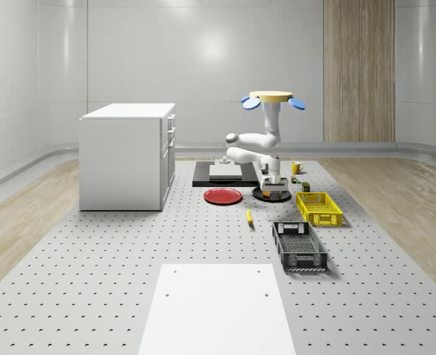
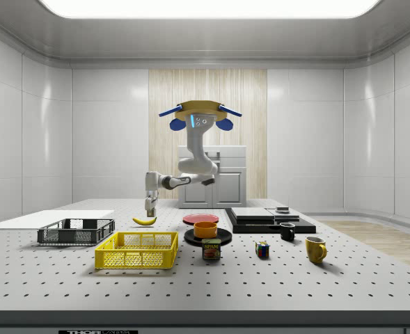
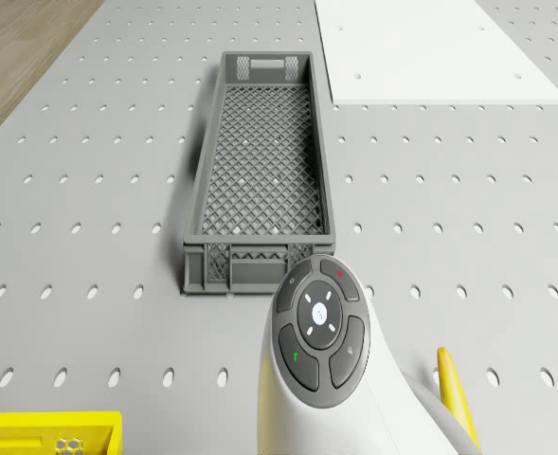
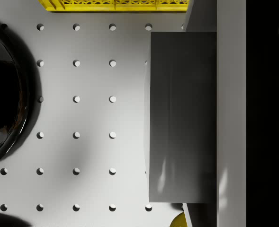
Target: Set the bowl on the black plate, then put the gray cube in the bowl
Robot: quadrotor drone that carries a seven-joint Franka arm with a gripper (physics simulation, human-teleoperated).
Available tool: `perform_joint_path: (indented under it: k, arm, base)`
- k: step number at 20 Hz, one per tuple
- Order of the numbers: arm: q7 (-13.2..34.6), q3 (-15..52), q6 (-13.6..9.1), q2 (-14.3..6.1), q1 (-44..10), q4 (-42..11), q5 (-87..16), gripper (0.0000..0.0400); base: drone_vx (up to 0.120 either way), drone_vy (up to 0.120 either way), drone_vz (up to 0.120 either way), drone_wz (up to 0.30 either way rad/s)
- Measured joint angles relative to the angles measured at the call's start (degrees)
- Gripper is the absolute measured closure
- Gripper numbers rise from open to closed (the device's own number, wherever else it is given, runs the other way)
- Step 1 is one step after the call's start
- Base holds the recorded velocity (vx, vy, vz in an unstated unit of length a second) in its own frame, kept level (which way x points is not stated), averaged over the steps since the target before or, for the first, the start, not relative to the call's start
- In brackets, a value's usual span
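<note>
- gray cube point(image 4: 182, 118): seen close against the wrist camera as a plain matte block with flat faces and square edges. judged to be clamped in the end effector point(image 2: 150, 207), which looks closed on it, clear of the tabletop point(image 4: 92, 118).
- step in hand: the second one. the orange bowl point(image 2: 205, 228) already sits upright on the black plate point(image 2: 222, 237), so the first step reads as done.
- position: the end effector hangs low beside the plate, not over it. in the side view it is above the banana point(image 2: 145, 220), to the bowl's left.
- next move calls for bringing the cube across until it is centred over the bowl's mouth, lowering it, and only then letting go. the bowl is shallow and open-topped, so a release off-centre could land the cube on the rim.
- drone point(image 2: 199, 109): hovers above the tabletop, roughly over the plate, with the arm reaching down and outward.
</note>
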Motion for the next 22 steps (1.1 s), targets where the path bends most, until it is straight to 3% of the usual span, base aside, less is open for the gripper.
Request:
perform_joint_path:
  k: [3,6,9,14,18,22]
  arm:
    - [0.0,0.1,-0.04,-0.01,0.01,-0.04,0.09,0.0149]
    - [0.01,0.15,-0.05,-0.02,0.02,-0.05,0.14,0.0149]
    - [0.01,0.17,-0.05,-0.03,0.02,-0.06,0.17,0.0149]
    - [0.02,0.19,-0.04,-0.04,0.01,-0.07,0.19,0.0149]
    - [0.02,0.2,-0.03,-0.06,0.01,-0.07,0.2,0.0149]
    - [0.03,0.2,-0.02,-0.07,0.0,-0.07,0.21,0.0149]
  base:
    - [-0.12,0.12,0.12,0.0]
    - [-0.12,0.12,0.0,0.0]
    - [-0.013,0.12,0.0,0.0]
    - [-0.008,0.104,0.096,0.0]
    - [-0.02,-0.08,0.0,0.0]
    - [-0.12,-0.12,0.0,0.0]
